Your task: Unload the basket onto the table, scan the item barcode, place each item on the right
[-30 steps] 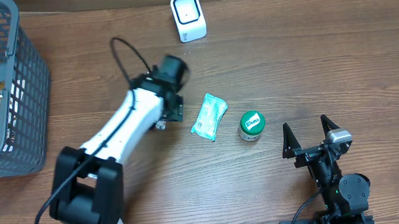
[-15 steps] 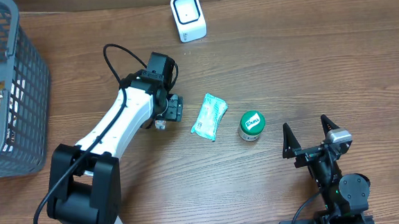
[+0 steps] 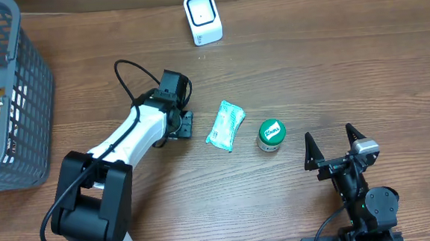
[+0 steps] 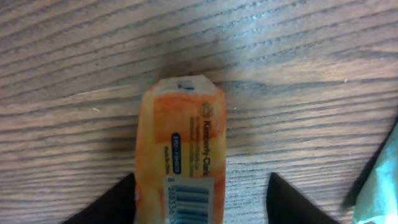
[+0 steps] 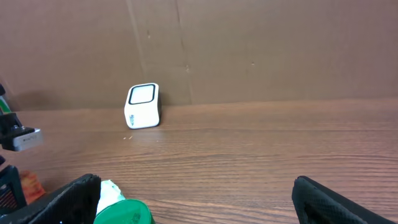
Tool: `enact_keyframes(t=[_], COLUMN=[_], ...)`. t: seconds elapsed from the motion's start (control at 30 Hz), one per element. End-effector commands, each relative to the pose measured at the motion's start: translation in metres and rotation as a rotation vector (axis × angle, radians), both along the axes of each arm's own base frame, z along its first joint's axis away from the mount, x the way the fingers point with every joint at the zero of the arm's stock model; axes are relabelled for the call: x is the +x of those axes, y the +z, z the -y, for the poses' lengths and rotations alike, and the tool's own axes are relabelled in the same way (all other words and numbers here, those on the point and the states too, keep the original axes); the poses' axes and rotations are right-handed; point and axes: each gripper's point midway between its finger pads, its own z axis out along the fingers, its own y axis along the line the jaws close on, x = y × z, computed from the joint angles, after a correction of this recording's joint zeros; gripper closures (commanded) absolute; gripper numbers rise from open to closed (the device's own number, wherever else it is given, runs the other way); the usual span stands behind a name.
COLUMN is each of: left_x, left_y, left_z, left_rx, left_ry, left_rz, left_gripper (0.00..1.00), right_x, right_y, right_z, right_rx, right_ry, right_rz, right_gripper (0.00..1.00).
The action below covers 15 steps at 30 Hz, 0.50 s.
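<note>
wood table | right gripper way back from the scanner, fingers spread wide, holding nothing | left gripper closer to the scanner, fingers straddling the orange packet, gap on one side, not pinching | packet lies flat, barcode up, well short of the scanner

Table: brown wood-grain top that fills the whole overhead view, grain running left-right. Finish is slightly glossy, with a pale sheen patch in the left wrist view. The back edge butts against a plain brown cardboard wall, upright, with a vertical seam and a few small marks. Light is soft and even from above. Shadows on the wood are short and faint.
</note>
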Motion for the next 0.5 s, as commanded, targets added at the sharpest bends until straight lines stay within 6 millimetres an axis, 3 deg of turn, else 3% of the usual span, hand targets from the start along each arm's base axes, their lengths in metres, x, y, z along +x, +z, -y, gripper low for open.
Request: enact_keyframes(t=[0.0,0.07,0.17,0.2,0.27,0.3,0.4,0.47], left_x=[-0.0060,-0.0072,-0.0078,-0.0076,-0.0069,-0.0065,-0.0036,-0.0030], left_y=[-0.0099,-0.0112,-0.0118,-0.0116,-0.0115,-0.0114,-0.0111,-0.0112], left_z=[0.0003,-0.0002,-0.0005,-0.0005,-0.0002,-0.0001,0.0011,0.0013], left_rx=[0.003,0.003,0.004,0.004,0.003,0.002,-0.003,-0.003], left_ry=[-0.016,-0.016,-0.015,-0.015,-0.015,-0.015,-0.016,-0.016], left_rz=[-0.023,-0.026,-0.027,-0.027,-0.024,-0.022,-0.009,-0.005], left_gripper=[0.61,0.68,0.68,0.65,0.49,0.48,0.69,0.71], right_x=[0.0006,0.0006,0.0006,0.0006,0.0006,0.0006,0.0006,0.0006], right_y=[-0.0022,-0.0022,-0.0022,-0.0022,-0.0022,-0.0022,-0.0022,-0.0022], right_z=[0.0035,0.0035,0.0035,0.0035,0.0035,0.0035,0.0035,0.0035], right_rx=[0.007,0.007,0.007,0.007,0.007,0.007,0.007,0.007], right_ry=[-0.018,-0.018,-0.018,-0.018,-0.018,-0.018,-0.018,-0.018], right_rz=[0.001,0.001,0.001,0.001,0.001,0.001,0.001,0.001], right_gripper=[0.00,0.00,0.00,0.00,0.00,0.00,0.00,0.00])
